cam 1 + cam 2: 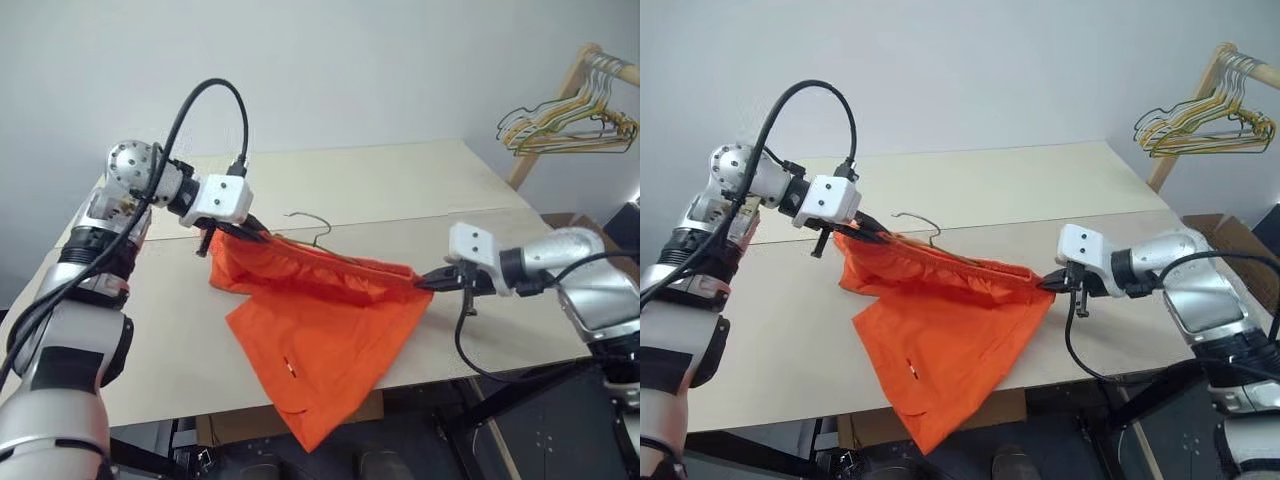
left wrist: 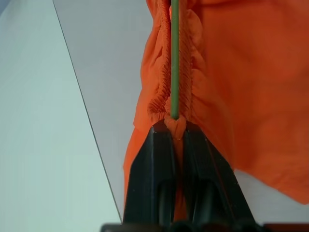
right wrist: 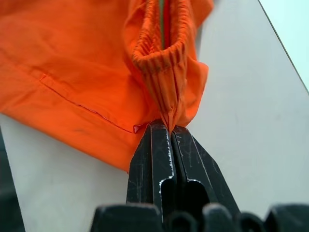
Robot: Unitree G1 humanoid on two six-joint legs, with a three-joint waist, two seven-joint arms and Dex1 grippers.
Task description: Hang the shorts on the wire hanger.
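The orange shorts [image 1: 320,330] hang stretched by the waistband between my two grippers above the table, with the legs drooping past the front edge. My left gripper [image 1: 255,232] is shut on one end of the gathered waistband [image 2: 161,72]. My right gripper [image 1: 425,282] is shut on the other end [image 3: 159,53]. The wire hanger [image 2: 174,58] runs along inside the waistband, its thin green wire ending at my left fingertips [image 2: 164,135]. Its curved hook [image 1: 312,226] sticks up above the fabric near the left gripper. The rest of the hanger is hidden in the shorts.
The beige table [image 1: 400,190] has a seam across its middle and a front edge just below the shorts. A wooden rack with bunched yellow and green hangers [image 1: 570,120] stands at the far right. A cardboard box [image 1: 240,420] sits under the table.
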